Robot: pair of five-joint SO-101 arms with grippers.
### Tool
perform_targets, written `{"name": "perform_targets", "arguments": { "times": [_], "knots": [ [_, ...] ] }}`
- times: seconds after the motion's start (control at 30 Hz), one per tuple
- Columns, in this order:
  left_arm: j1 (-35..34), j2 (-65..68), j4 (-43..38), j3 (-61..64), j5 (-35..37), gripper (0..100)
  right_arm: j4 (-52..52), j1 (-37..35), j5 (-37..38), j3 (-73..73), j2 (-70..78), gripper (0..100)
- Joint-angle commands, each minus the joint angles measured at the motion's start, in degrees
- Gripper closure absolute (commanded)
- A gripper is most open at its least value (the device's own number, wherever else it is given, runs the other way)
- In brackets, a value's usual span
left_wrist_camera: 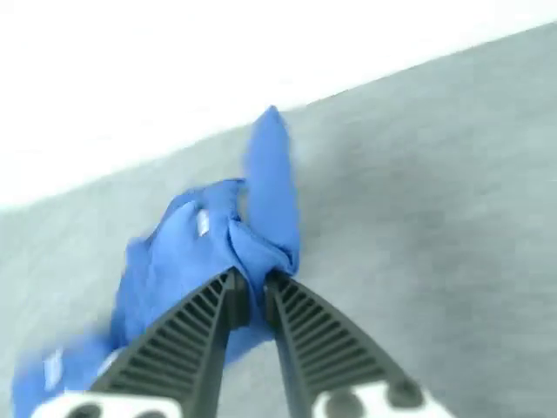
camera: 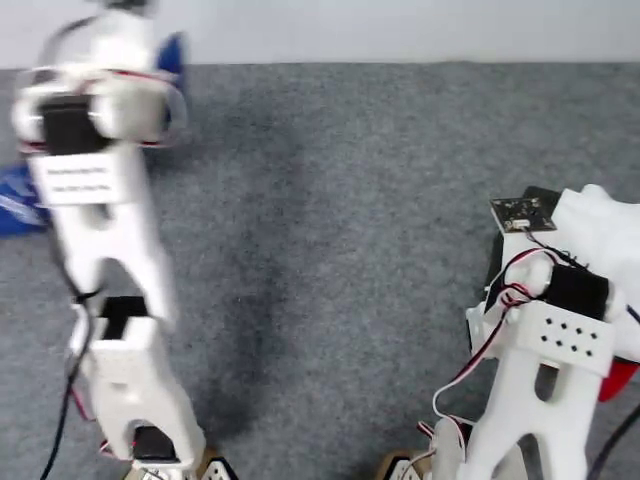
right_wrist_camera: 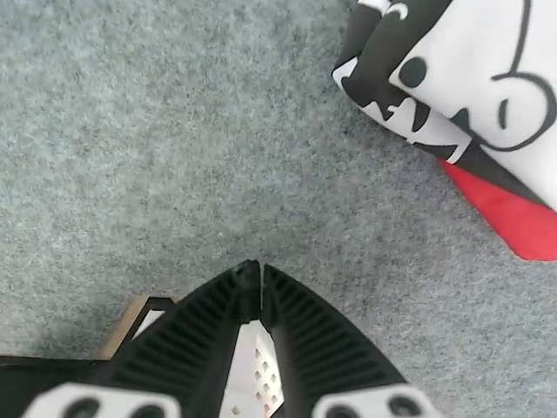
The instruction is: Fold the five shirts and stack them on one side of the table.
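Observation:
A blue shirt (left_wrist_camera: 209,252) hangs bunched from my left gripper (left_wrist_camera: 250,292), which is shut on a fold of it near the table's far left edge. In the high view the left arm (camera: 100,150) covers most of it, and blue cloth (camera: 18,200) shows at both sides of the arm. My right gripper (right_wrist_camera: 259,279) is shut with nothing in it, low over bare grey carpet. Beside it lies a folded stack: a white and black printed shirt (right_wrist_camera: 461,78) on top of a red shirt (right_wrist_camera: 509,218). The stack (camera: 605,235) sits at the table's right side.
Grey carpet (camera: 340,250) covers the table. A white wall (camera: 400,30) runs along the far edge. The right arm (camera: 540,380) stands at the front right, partly over the stack.

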Motion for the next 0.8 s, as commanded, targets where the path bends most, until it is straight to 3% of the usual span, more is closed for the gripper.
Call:
{"name": "perform_targets", "arguments": {
  "times": [0.0,0.13,0.3,0.4,0.53,0.7,0.77],
  "knots": [
    [13.7,-5.5,0.4,-0.2,1.6,100,2.2,-0.4,-0.4,0.4,-1.7,99.0],
    [23.0,-5.5,1.1,0.6,1.7,100,2.1,-0.4,-0.4,1.1,-1.7,99.0],
    [28.5,-5.9,1.1,7.1,1.7,99,1.8,-0.4,-0.4,1.1,-1.7,99.0],
    [29.0,-6.5,1.1,9.6,3.0,94,1.8,-0.4,-0.4,1.1,-1.7,99.0],
    [28.8,-11.1,1.1,10.0,10.6,79,1.8,-0.4,-0.2,1.1,-1.7,99.0],
    [28.0,-16.7,1.2,11.6,10.5,79,1.8,-0.4,-0.2,1.1,-1.7,99.0],
    [24.0,-18.2,1.1,14.5,10.8,80,1.8,-0.4,-0.2,1.1,-1.7,99.0]
  ]
}}
